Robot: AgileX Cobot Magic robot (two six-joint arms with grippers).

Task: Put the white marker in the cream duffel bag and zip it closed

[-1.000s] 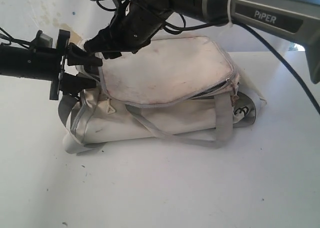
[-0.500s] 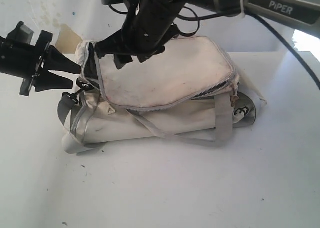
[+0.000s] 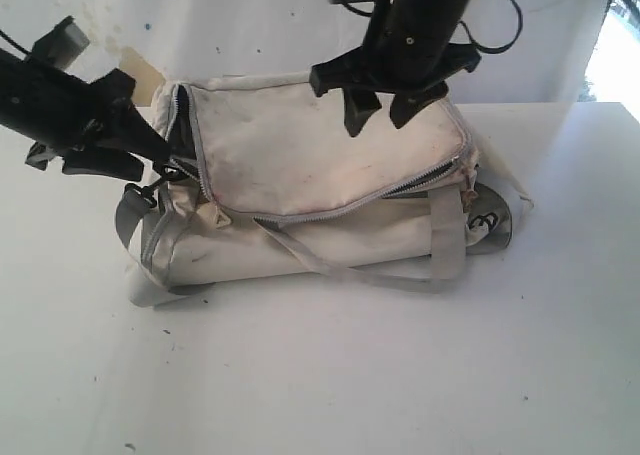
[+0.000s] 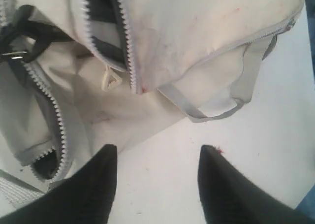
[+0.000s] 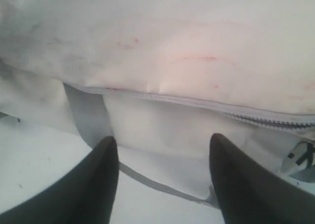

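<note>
The cream duffel bag (image 3: 330, 160) lies on the white surface (image 3: 350, 375), its zipper (image 4: 125, 51) parted at one end. The left claw (image 4: 156, 152), released and empty, is beside that end. The right claw (image 5: 162, 143), also released and empty, hangs over the bag top.

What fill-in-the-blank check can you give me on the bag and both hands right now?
1. The left hand has its jaws ____, with nothing between them.
2. The right hand hovers ____ the cream duffel bag, gripping nothing.
3. At the end beside the left hand, the bag's grey zipper is ____, baring dark lining.
4. The white marker shows in ____ of the three views.

Missing words: open; above; open; none
</note>
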